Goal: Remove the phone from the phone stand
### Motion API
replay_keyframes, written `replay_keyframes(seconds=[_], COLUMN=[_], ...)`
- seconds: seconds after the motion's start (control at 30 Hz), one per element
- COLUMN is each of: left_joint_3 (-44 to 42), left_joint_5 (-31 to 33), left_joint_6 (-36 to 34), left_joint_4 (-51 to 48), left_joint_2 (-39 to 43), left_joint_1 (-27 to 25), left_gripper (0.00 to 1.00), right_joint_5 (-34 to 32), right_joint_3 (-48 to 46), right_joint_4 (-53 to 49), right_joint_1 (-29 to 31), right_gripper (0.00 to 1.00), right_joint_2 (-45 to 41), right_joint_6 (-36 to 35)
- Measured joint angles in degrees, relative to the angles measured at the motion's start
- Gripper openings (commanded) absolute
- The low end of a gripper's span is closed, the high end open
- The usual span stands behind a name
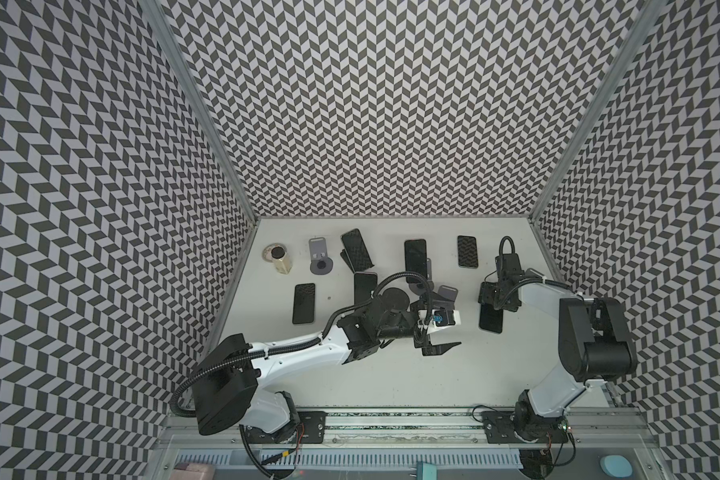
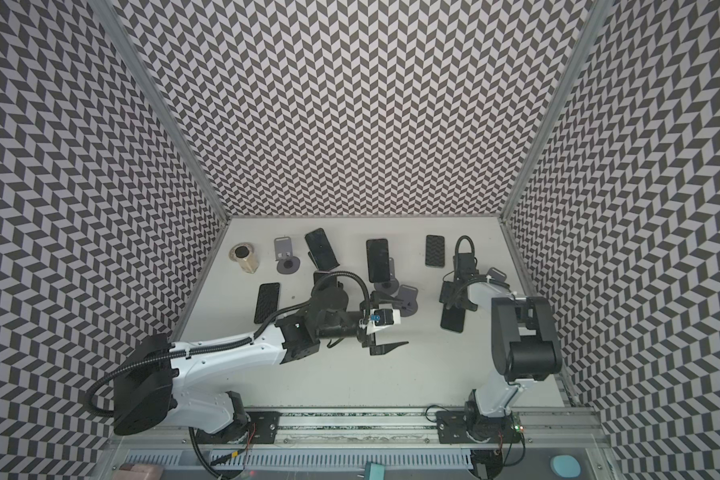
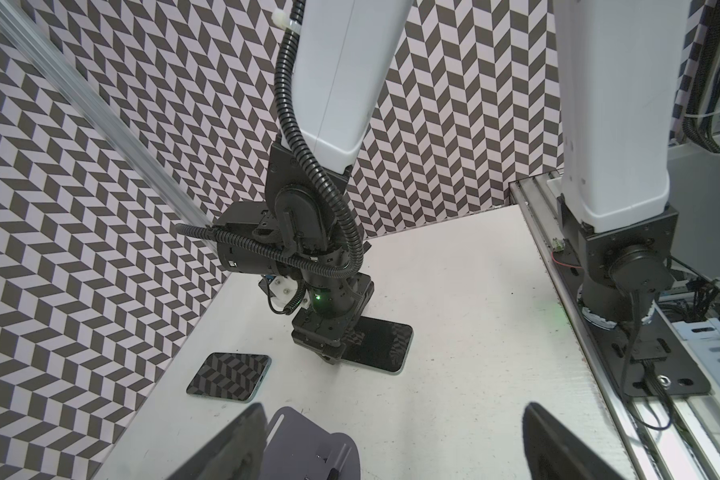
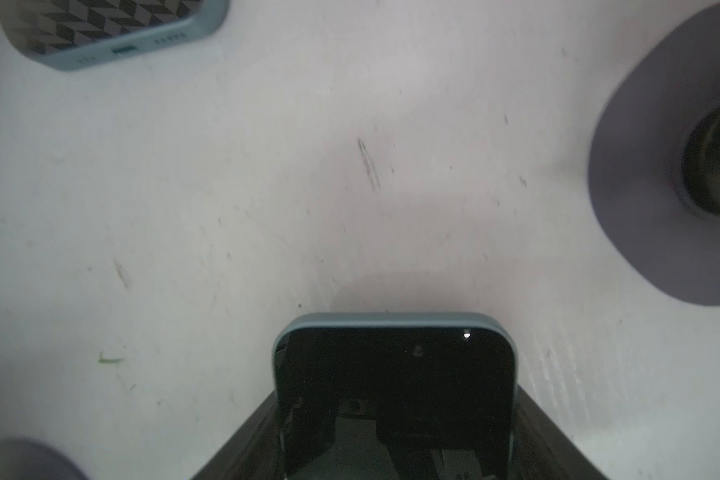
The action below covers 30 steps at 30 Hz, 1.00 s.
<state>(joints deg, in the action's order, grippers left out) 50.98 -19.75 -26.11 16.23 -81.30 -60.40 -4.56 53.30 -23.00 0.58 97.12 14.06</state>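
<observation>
The white tabletop (image 1: 391, 374) carries several phones and stands. The right arm reaches down at its right side, and the left arm stretches across the middle. The task's phone (image 1: 490, 325) lies flat, screen up, low under the right gripper (image 1: 493, 306). It is apart from the empty grey phone stand (image 1: 447, 293), which sits close to the left gripper (image 3: 393, 407). I judge that the phone is already off the stand, and that the step in hand is setting it down and letting go.

The right wrist view shows the right fingers (image 4: 558, 449) wide apart at the phone's long sides. A soft shadow ahead of the phone's end leaves me unable to tell whether its back touches the tabletop. The left fingers (image 3: 242, 440) stand wide and hold nothing. The stand's plate shows between them, but I cannot tell whether they touch it.

To finish well, the right gripper should lower straight down until the phone rests flat. It should then part both fingers evenly so neither drags the phone sideways, and rise straight up. Another phone (image 3: 229, 376) lies near, so sideways drift is best avoided. The left gripper should keep off the stand, which looks light enough to tip.
</observation>
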Motion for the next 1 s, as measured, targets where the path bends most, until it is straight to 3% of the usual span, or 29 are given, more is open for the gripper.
replay_keyframes(seconds=[0.67, 1.0], left_joint_3=[-0.09, -0.09], left_joint_5=[0.44, 0.44], left_joint_6=[-0.17, -0.17], left_joint_4=[0.00, 0.00], left_joint_2=[0.00, 0.00], left_joint_1=[0.00, 0.00], left_gripper=[0.96, 0.96], right_joint_5=[-1.99, -2.54], right_joint_3=[11.98, 14.84], right_joint_4=[-1.57, -2.10], right_joint_1=[-2.27, -2.43], right_gripper=[0.02, 0.16], right_joint_2=[8.04, 11.19], right_joint_6=[-2.05, -2.01])
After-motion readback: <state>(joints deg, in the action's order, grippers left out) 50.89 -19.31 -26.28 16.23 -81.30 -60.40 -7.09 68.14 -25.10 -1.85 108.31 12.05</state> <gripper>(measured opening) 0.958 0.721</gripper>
